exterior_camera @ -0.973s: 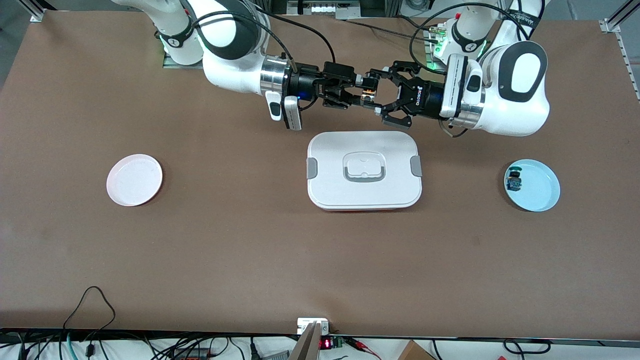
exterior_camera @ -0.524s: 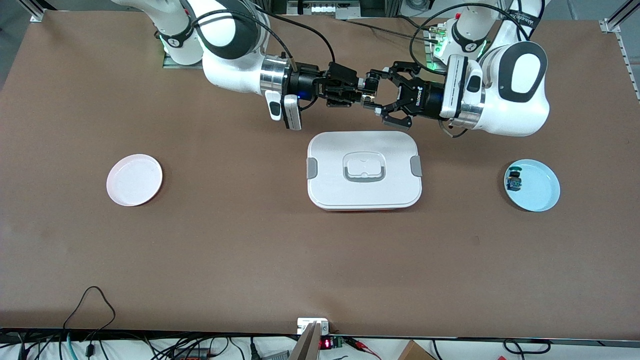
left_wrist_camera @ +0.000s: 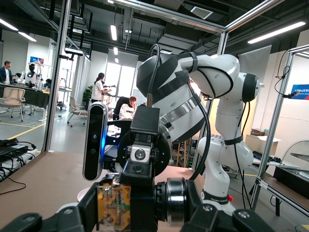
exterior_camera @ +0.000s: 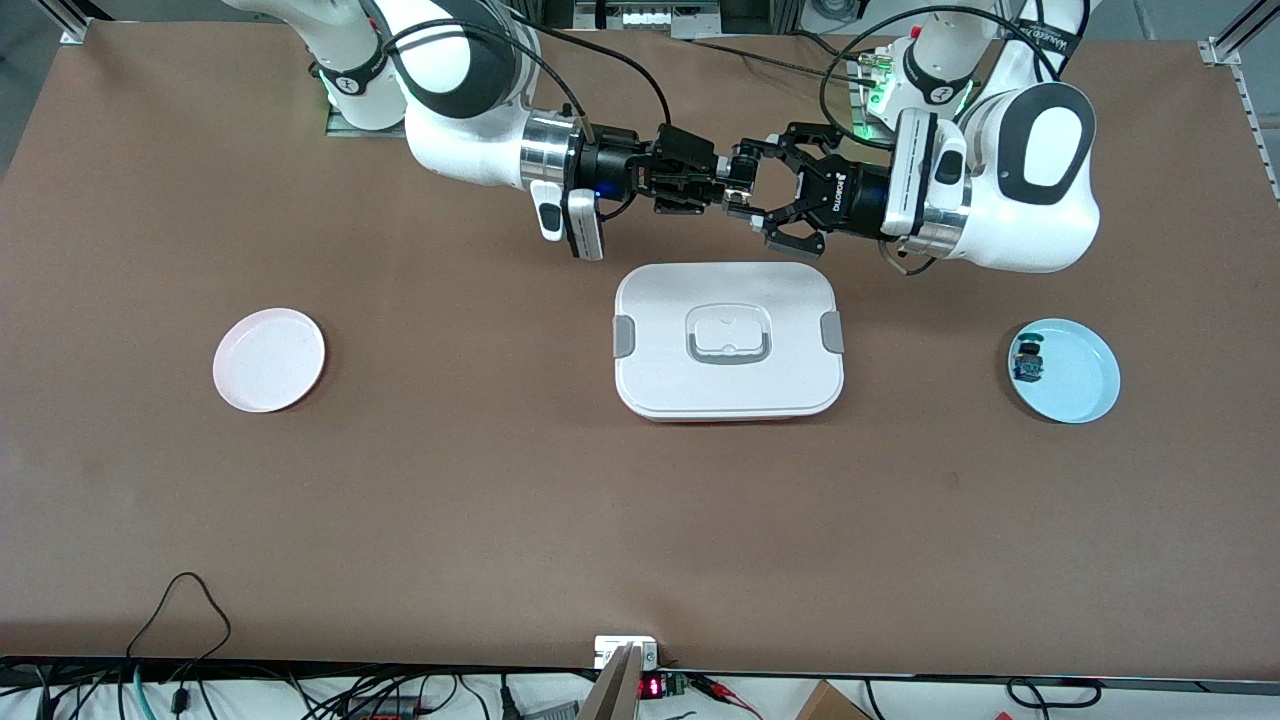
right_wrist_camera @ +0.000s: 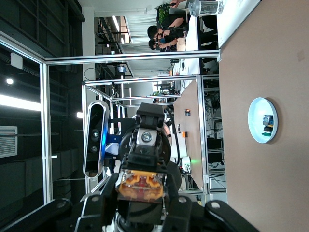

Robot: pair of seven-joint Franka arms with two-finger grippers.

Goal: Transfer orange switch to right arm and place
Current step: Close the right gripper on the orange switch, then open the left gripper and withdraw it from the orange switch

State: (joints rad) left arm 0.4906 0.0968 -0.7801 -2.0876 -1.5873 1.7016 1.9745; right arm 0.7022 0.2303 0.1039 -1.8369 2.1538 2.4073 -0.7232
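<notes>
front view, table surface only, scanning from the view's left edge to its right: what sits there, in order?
Round pale pink plate → white rectangular lidded container with grey clips → round light blue plate, holding a small switch with a blue-green block.

Matt brown table [exterior_camera: 400,500] (glossy plates [exterior_camera: 268,359])

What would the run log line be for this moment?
phase: handover | orange switch: above table, held by both | left gripper: shut on it | right gripper: shut on it

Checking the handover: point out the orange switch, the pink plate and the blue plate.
orange switch [right_wrist_camera: 141,186]: right wrist view, on its orange block.
pink plate [exterior_camera: 269,359]: front view, on its bare middle.
blue plate [exterior_camera: 1080,375]: front view, on its bare inside.
</notes>
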